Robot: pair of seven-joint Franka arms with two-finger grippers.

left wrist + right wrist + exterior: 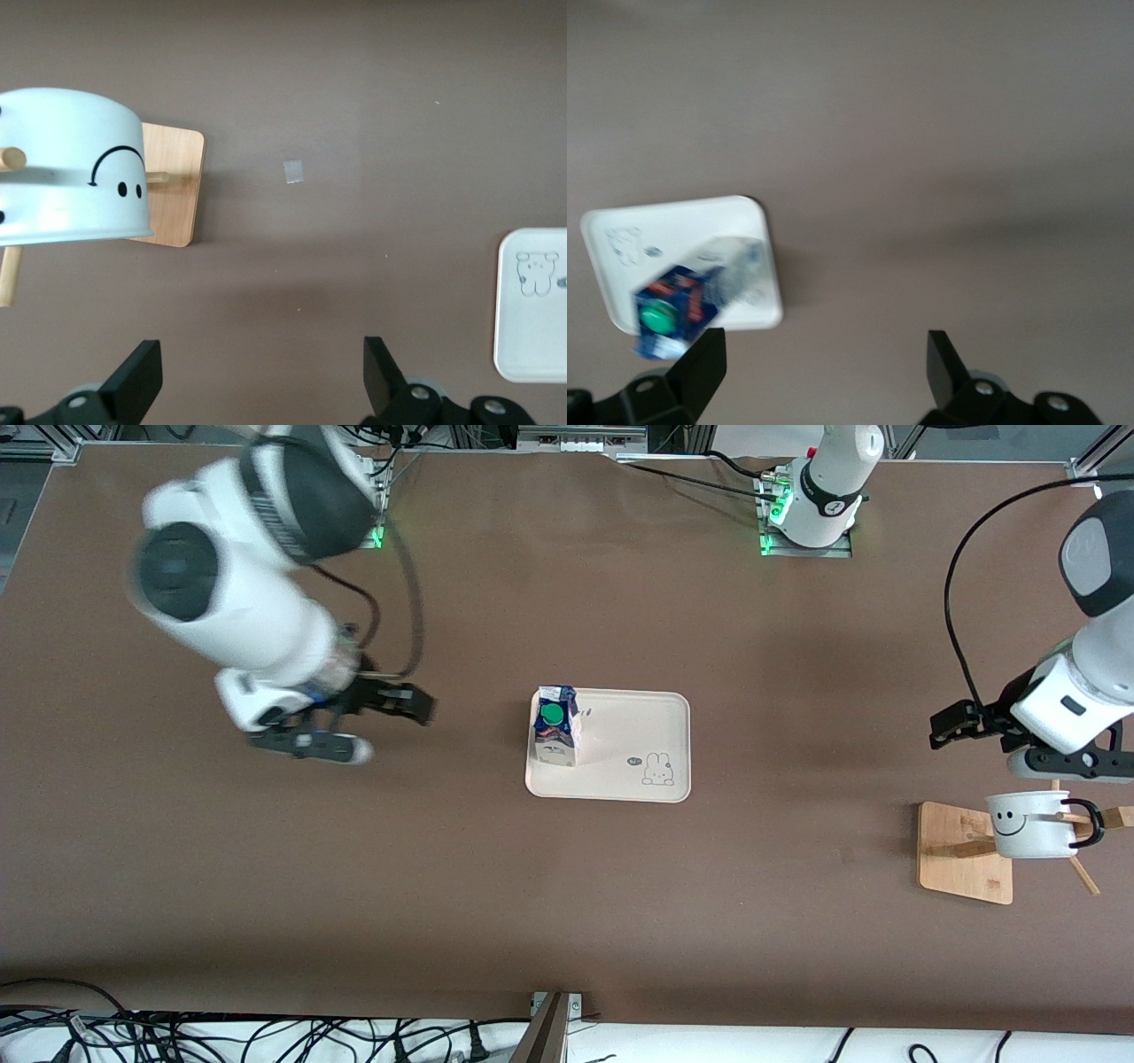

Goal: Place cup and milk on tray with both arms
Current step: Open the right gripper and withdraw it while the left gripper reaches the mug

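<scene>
With the blue-and-white green-capped milk carton (555, 726) set on the cream tray (638, 731) and the right gripper (368, 726) spread empty, the left gripper's (961, 726) spread fingers (137, 376) — beside the white smiley mug (1028, 824) — were best squared to its rim.

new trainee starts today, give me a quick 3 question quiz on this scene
1. True or false: the milk already stands on the tray.
2. Where is the cup right now?
A. on the tray
B. hanging on the wooden rack at the left arm's end of the table
C. held in the right gripper
3. Fill in: the left gripper hangs open over bare table beside the rack, and it holds ____.

Key
1. True; the carton is upright at the tray's end toward the right arm.
2. B; the cup hangs on a peg of the rack.
3. Nothing; both grippers are open and empty.
</scene>
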